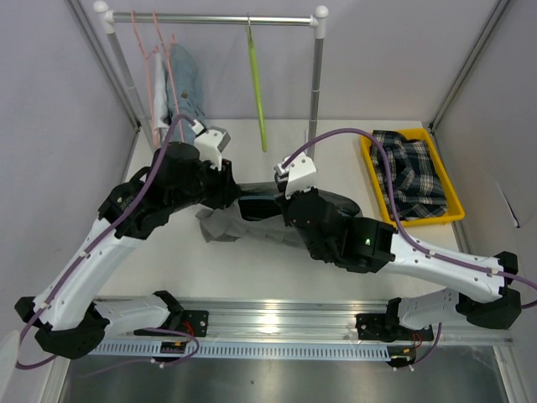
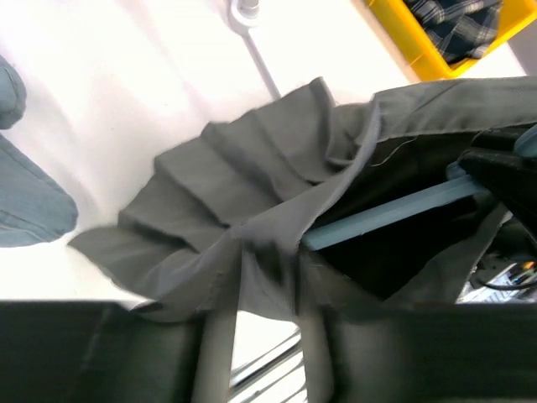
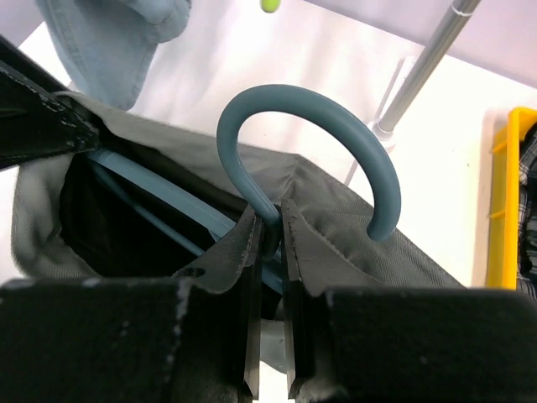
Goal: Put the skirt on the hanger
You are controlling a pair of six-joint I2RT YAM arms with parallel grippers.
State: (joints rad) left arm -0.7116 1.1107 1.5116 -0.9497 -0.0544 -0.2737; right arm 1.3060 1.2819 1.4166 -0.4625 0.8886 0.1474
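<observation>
A dark grey pleated skirt (image 1: 226, 225) is held up above the table between my two arms; it also shows in the left wrist view (image 2: 243, 185) and the right wrist view (image 3: 352, 227). A blue hanger (image 3: 285, 143) sits with its bar (image 2: 394, 210) inside the skirt's waist opening and its hook sticking out. My right gripper (image 3: 270, 231) is shut on the neck of the hanger hook. My left gripper (image 2: 260, 277) is opening at the skirt's waistband edge. Both grippers are visible in the top view.
A clothes rail (image 1: 214, 18) stands at the back with a pink hanger (image 1: 155, 59), a hung denim garment (image 1: 186, 80) and a green hanger (image 1: 257, 84). A yellow bin (image 1: 453, 214) with a plaid garment (image 1: 409, 172) sits at the right. The rail post (image 1: 316, 84) stands behind the skirt.
</observation>
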